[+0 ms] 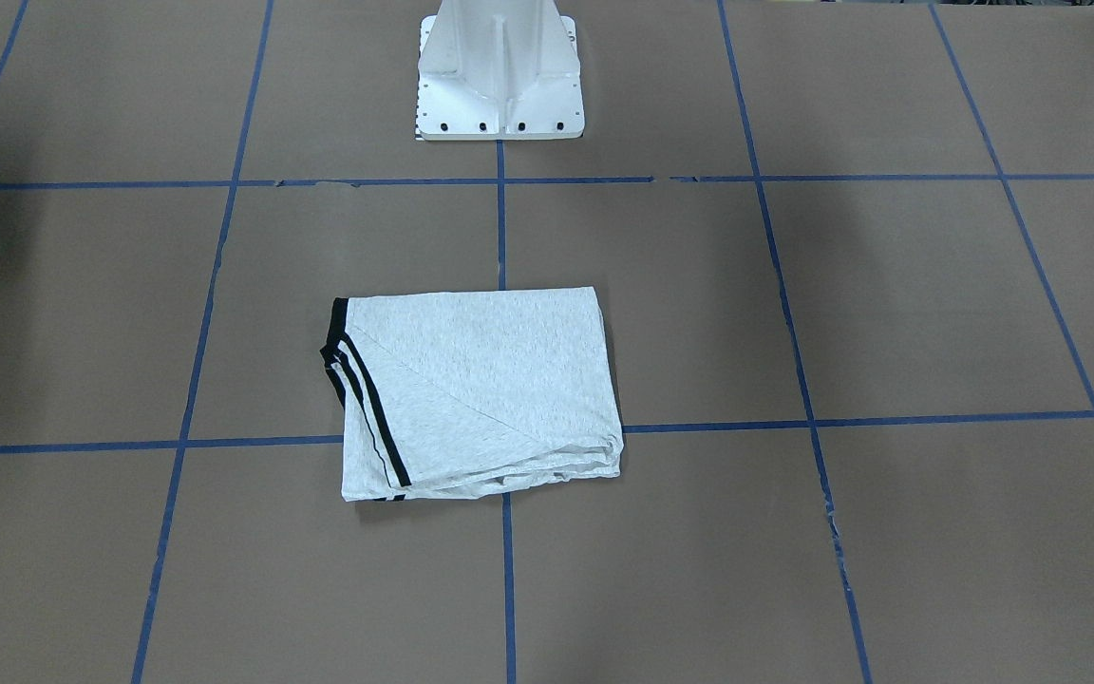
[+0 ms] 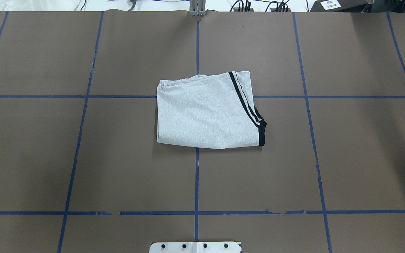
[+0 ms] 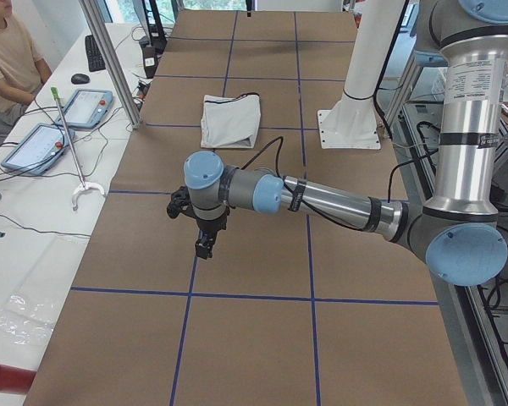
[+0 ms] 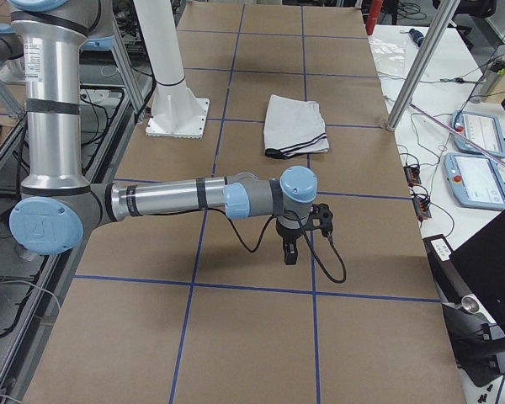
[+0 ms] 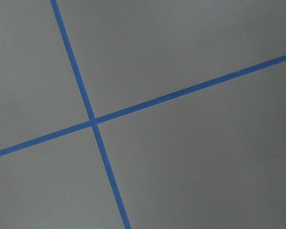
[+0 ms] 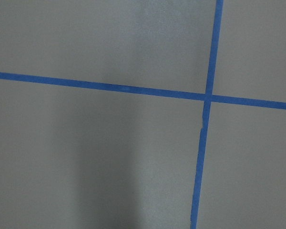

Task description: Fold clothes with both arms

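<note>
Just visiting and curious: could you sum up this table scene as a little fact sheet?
Garment: light grey T-shirt with black stripes, folded into a rectangle, mid-table
Surface: brown table with blue tape grid
Left side: black left end effector above bare table, away from shirt; open or shut unclear
Right side: black right end effector, the same

It's a robot lab: a big table (image 2: 47,158) with blue tape lines (image 2: 197,175), a white robot stand (image 1: 499,76), and control tablets (image 3: 86,107) on a desk (image 3: 42,199).
</note>
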Motion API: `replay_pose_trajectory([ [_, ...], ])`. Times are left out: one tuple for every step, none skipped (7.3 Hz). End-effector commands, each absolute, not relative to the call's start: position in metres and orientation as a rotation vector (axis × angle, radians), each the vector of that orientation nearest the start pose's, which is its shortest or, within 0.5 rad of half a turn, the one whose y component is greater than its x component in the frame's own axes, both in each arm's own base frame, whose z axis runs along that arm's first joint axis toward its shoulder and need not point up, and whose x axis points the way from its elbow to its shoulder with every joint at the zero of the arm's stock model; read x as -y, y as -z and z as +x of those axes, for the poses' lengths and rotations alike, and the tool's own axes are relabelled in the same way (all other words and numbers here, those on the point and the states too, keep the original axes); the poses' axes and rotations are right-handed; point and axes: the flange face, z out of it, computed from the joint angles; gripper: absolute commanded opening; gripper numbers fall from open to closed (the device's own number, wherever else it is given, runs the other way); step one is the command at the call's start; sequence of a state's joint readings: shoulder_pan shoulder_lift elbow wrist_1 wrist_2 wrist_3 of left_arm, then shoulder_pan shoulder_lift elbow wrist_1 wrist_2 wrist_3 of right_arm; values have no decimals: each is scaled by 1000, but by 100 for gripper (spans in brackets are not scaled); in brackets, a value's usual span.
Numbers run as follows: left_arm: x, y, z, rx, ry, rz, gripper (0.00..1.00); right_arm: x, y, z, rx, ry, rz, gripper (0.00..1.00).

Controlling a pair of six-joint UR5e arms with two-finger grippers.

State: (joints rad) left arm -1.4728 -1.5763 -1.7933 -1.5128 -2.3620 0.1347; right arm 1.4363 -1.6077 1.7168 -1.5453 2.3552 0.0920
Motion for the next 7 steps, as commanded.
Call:
replay_pose_trajectory([
  [503, -547, -10, -788, -296, 184, 100, 488, -607, -6, 800, 95, 25, 100],
  [508, -542, -10, -789, -300, 193, 100, 489, -606, -6, 812, 93, 23, 100],
  [509, -537, -10, -792, -305, 203, 100, 486, -608, -6, 814, 94, 22, 100],
  [509, -538, -10, -795, -306, 202, 100, 487, -606, -6, 814, 96, 26, 100],
  [508, -538, -10, -795, -305, 199, 100, 486, -613, -6, 811, 89, 12, 100],
  [509, -539, -10, -795, -304, 198, 100, 488, -617, -6, 808, 87, 7, 100],
  [509, -539, -10, -796, -306, 201, 100, 490, -623, -6, 805, 84, -3, 100],
])
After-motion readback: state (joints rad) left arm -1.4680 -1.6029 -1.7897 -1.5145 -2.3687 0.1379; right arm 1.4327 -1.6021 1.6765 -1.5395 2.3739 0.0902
